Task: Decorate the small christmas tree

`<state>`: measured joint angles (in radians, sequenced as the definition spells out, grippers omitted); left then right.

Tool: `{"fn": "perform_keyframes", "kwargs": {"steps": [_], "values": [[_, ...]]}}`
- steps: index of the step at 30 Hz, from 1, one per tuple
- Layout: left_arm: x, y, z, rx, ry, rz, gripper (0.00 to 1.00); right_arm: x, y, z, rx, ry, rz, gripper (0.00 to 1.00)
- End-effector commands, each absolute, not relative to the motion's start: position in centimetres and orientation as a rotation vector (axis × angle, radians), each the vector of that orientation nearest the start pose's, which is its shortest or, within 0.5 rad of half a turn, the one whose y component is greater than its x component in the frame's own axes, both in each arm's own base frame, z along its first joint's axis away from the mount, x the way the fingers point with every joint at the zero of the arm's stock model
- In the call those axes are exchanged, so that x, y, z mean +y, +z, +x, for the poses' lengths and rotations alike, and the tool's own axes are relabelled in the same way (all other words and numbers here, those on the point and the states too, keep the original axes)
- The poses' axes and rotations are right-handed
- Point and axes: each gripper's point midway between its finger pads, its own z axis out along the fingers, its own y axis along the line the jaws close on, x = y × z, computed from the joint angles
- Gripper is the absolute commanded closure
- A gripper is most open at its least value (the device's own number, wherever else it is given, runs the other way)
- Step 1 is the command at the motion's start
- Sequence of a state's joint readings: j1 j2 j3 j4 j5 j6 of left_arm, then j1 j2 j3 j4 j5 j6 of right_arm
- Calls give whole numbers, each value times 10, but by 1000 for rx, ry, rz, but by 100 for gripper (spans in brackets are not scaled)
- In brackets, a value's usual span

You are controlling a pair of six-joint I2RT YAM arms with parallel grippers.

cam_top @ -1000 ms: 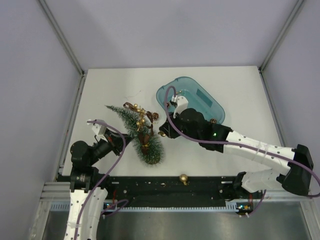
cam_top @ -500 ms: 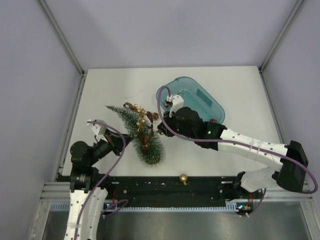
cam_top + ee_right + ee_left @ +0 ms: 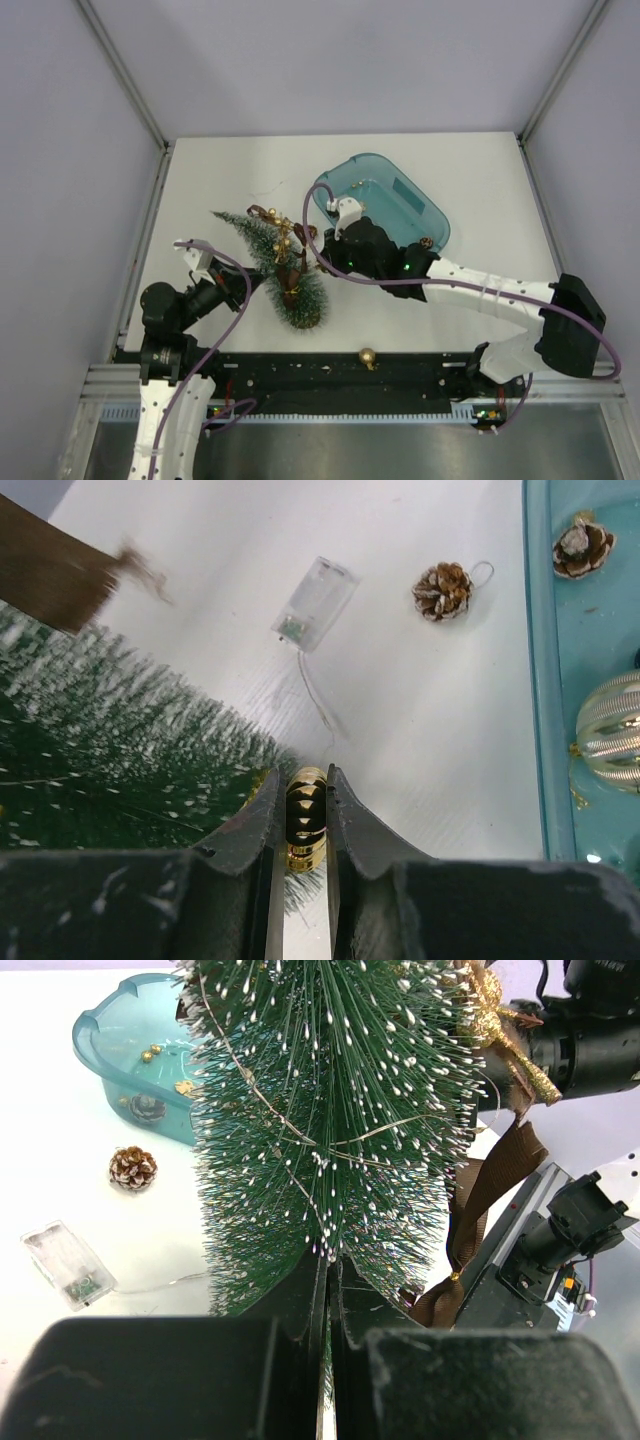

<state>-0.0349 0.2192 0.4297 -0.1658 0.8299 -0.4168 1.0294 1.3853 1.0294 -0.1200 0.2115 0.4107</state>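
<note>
Small christmas tree (image 3: 272, 258) lies flat on the bench (image 3: 220, 170), long axis diagonal, tip pointing far-left. Left end effector (image 3: 328, 1265) pinches its bristles; right end effector (image 3: 305, 780), touching its edge, clamps a gold ornament (image 3: 306, 815).

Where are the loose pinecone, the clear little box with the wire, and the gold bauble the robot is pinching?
loose pinecone (image 3: 443, 590): right wrist view, centre of its scales.
clear box (image 3: 315, 604): right wrist view, middle of its lid.
gold bauble (image 3: 306, 810): right wrist view, ribbed side between the jaws.
</note>
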Motion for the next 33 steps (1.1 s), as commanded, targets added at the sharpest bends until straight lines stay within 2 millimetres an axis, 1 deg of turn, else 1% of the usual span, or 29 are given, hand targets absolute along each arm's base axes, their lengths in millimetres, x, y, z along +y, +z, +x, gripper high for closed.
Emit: {"fn": "perform_keyframes", "kwargs": {"steps": [1, 3, 5, 10, 14, 20, 23, 27, 33], "values": [[-148, 263, 160, 1511, -965, 422, 100, 348, 195, 242, 2017, 650, -494, 100], [-148, 263, 160, 1511, -965, 422, 100, 345, 190, 241, 2027, 642, -498, 100], [-148, 263, 160, 1511, -964, 421, 100, 343, 190, 237, 2031, 649, -501, 100], [-147, 263, 161, 1513, -961, 415, 100, 342, 194, 225, 2033, 711, -503, 100], [-147, 263, 161, 1513, -959, 414, 100, 343, 205, 212, 2016, 756, -510, 100], [-147, 263, 161, 1514, -961, 414, 100, 349, 220, 192, 1995, 811, -544, 100], [-147, 264, 161, 1510, -959, 415, 100, 349, 224, 189, 1990, 816, -547, 100], [-147, 263, 161, 1513, -958, 412, 100, 348, 234, 191, 1966, 813, -543, 100], [-147, 263, 160, 1513, -963, 418, 100, 345, 247, 202, 1922, 746, -547, 100]]}}
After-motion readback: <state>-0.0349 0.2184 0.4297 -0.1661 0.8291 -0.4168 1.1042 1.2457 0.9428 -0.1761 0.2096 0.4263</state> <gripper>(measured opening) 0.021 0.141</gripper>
